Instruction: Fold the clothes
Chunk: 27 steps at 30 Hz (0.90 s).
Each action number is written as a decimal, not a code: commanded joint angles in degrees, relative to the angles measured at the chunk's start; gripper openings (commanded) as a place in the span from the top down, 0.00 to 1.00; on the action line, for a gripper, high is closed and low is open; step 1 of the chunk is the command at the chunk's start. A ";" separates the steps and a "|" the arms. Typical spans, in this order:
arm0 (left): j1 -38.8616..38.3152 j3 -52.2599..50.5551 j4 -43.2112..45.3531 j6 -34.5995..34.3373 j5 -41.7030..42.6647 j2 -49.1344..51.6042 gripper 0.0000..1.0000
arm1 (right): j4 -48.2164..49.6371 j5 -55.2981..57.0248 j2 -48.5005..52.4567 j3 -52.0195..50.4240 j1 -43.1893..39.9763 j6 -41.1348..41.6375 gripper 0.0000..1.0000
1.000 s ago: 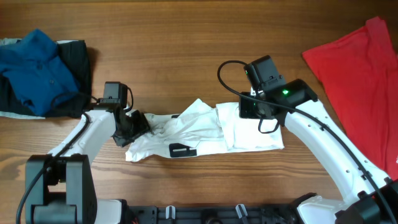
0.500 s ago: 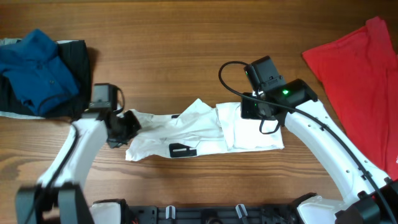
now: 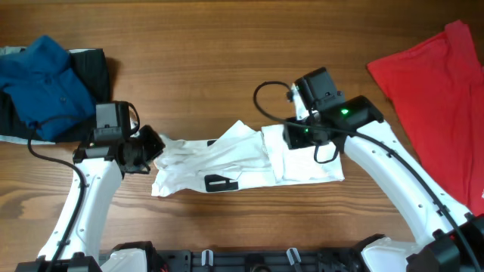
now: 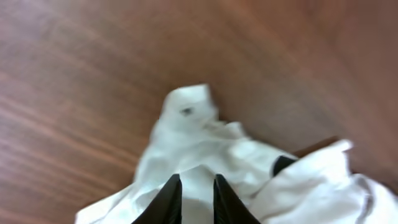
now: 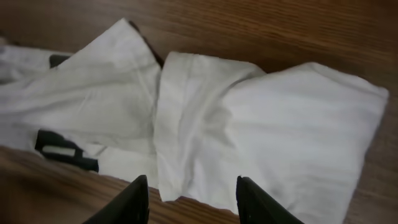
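T-shirt [image 3: 242,162] lies centred on the table [image 3: 227,45], spread shirt [image 3: 439,91] far right, heap [image 3: 45,91], seemingly garments, far left

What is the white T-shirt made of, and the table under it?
The white T-shirt looks like soft, matte cloth, maybe cotton: it wrinkles and folds limply. The table looks like wood or wood-look laminate with a smooth finish: brown grain lines run across it.
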 commanded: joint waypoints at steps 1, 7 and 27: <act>0.37 -0.24 0.44 -0.50 3.85 -0.57 0.82 | 1.09 -7.10 2.78 0.59 3.89 -13.62 0.54; 0.37 -0.24 2.62 -0.52 0.28 0.02 0.76 | 10.45 -2.64 10.10 0.59 12.48 -19.21 0.40; 0.37 -0.26 6.97 -0.11 -1.97 10.80 0.71 | 27.17 0.07 18.80 0.59 20.13 -22.99 0.31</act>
